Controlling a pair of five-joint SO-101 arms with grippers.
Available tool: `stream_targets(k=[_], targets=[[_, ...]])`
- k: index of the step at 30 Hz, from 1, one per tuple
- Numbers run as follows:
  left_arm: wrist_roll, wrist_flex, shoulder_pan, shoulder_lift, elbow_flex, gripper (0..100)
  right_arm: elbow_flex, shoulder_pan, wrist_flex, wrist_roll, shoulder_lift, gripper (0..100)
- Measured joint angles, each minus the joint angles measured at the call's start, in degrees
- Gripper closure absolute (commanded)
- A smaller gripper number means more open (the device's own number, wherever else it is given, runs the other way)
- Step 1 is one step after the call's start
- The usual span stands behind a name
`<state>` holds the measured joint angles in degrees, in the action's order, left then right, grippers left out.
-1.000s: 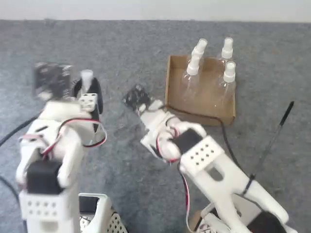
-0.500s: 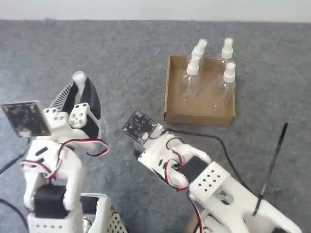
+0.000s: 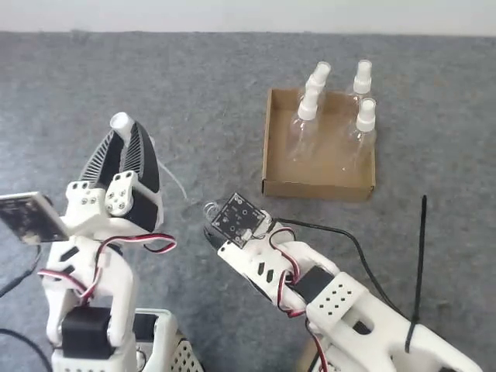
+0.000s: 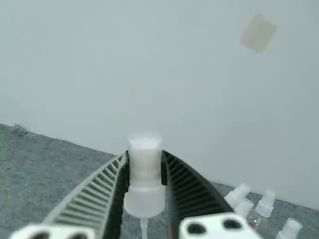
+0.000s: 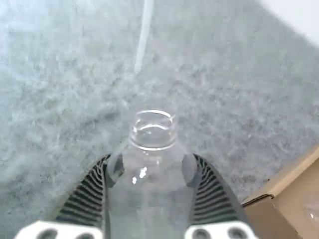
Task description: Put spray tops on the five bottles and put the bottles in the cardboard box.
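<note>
Grey carpet (image 3: 201,85) below pale wall (image 4: 124,64); left gripper (image 4: 144,162) tight on spray top (image 4: 145,189), right gripper (image 5: 151,162) tight on bottle (image 5: 151,137)

The cloth (image 3: 232,85) is mottled grey. The box (image 3: 318,188) is plain brown. The bottles in the box (image 3: 353,155) are clear, with white tops (image 3: 364,112). The arms (image 3: 341,302) are white (red and black wires (image 3: 147,242) loop over them). The left gripper (image 4: 144,162) has black, ribbed fingers (image 4: 94,194), and its spray top (image 4: 144,169) is frosted white. The right gripper (image 5: 149,169) has the same black ribbing, and its bottle (image 5: 149,149) is clear.
</note>
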<state>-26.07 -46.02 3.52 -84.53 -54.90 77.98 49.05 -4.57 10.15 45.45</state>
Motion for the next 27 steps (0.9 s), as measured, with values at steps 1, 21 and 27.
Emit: stream_targets(k=[1,21,27], targets=[[-0.5,0.0,0.1,0.3,0.0,99,0.3,0.0,0.6,0.0,0.0,99.2],[-1.2,-3.3,-6.7,0.8,3.2,99,0.3,0.0,1.7,0.0,0.0,99.2],[-0.7,-4.2,-6.9,0.8,3.3,99,1.1,0.0,1.7,0.0,0.0,99.2]])
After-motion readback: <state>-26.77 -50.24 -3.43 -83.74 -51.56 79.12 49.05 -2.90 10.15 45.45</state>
